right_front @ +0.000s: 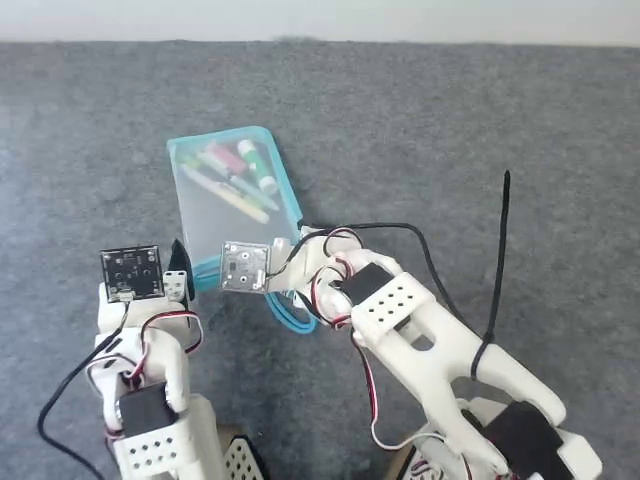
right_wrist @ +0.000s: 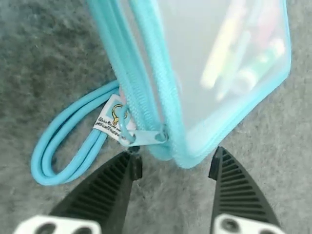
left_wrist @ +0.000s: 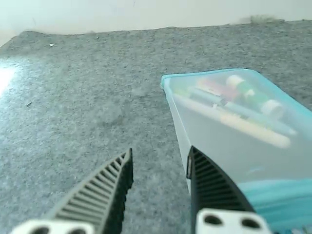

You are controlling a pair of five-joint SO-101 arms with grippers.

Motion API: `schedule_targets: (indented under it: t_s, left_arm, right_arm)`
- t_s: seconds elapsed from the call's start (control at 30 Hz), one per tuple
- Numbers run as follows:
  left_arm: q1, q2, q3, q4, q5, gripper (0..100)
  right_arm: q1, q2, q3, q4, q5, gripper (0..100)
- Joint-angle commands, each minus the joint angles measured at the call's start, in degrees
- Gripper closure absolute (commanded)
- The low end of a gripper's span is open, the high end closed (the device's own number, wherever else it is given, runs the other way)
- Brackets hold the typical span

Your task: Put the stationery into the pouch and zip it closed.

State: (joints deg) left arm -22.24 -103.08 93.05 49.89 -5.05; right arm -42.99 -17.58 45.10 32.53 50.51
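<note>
In the high view the left arm (right_front: 140, 400) stands at the near left edge of the grey carpet (right_front: 450, 130); its claw (left_wrist: 158, 163) is open, with the two black ribbed fingers (left_wrist: 109, 187) held apart over bare carpet; the finger nearer the pouch lines up with the pouch's side edge, though whether it touches I cannot tell.

Next, towards the middle, lies the pouch (right_front: 215, 225): clear plastic with a turquoise border, flat on the carpet, set at a slant with one end pointing away from the arms; the stationery (right_front: 235, 175) is inside it, bunched at the far end; among it are a pink marker (right_front: 226, 158), a green and white marker (right_front: 259, 166) and a long yellow pen (right_front: 228, 195), all lying side by side.

At the near end of the pouch a turquoise strap (right_front: 292, 315) loops out onto the carpet; in the right wrist view a small white label (right_wrist: 108, 121) hangs where the strap joins, and the zip pull (right_wrist: 148, 137) sits at the corner end of the zip, just beside the label.

To the right, the right arm (right_front: 440, 350) slants in from the near right corner; its claw (right_wrist: 175, 158) is open and grips nothing; the near corner of the pouch lies between its fingers, with one fingertip (right_wrist: 132, 165) just below the zip pull; a black cable (right_front: 503, 250) stands up beside this arm.
</note>
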Motion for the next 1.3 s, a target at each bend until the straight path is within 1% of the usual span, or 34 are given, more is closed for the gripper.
schedule_targets:
  t_s: [0.0, 0.1, 0.27, 0.53, 0.97, 1.03, 1.2, 1.27]
  left_arm:
    - [0.35, -0.79, -2.07, -0.7, -0.79, 83]
    - [0.35, -0.79, -2.07, -0.7, -0.79, 83]
    - [0.35, -0.79, -2.07, -0.7, -0.79, 83]
    - [0.44, -0.79, -2.07, -0.7, -0.79, 83]
    - [0.44, -0.79, -1.98, -0.7, -0.79, 83]
    - [0.44, -0.79, -1.89, -0.7, -0.7, 83]
    - [0.44, -0.79, -1.8, -0.7, -0.7, 83]
    - [0.44, -0.79, -1.8, -0.7, -0.7, 83]
  right_arm:
    - [0.57, 0.4, -3.43, -1.27, 1.76, 76.8]
    - [0.66, 3.38, -3.43, -1.45, 4.31, 76.8]
    - [0.84, 7.87, -3.87, -5.14, 4.4, 76.8]
    - [0.84, 9.27, -3.96, -8.04, 4.4, 77.1]
    - [1.71, 17.54, -10.81, -7.87, 4.13, 77.3]
    - [1.71, 18.77, -11.34, -8.04, 4.13, 79.9]
    - [1.45, 19.3, -12.13, -7.69, 4.04, 96.4]
    - [1.45, 19.56, -12.13, -7.69, 4.04, 99.4]
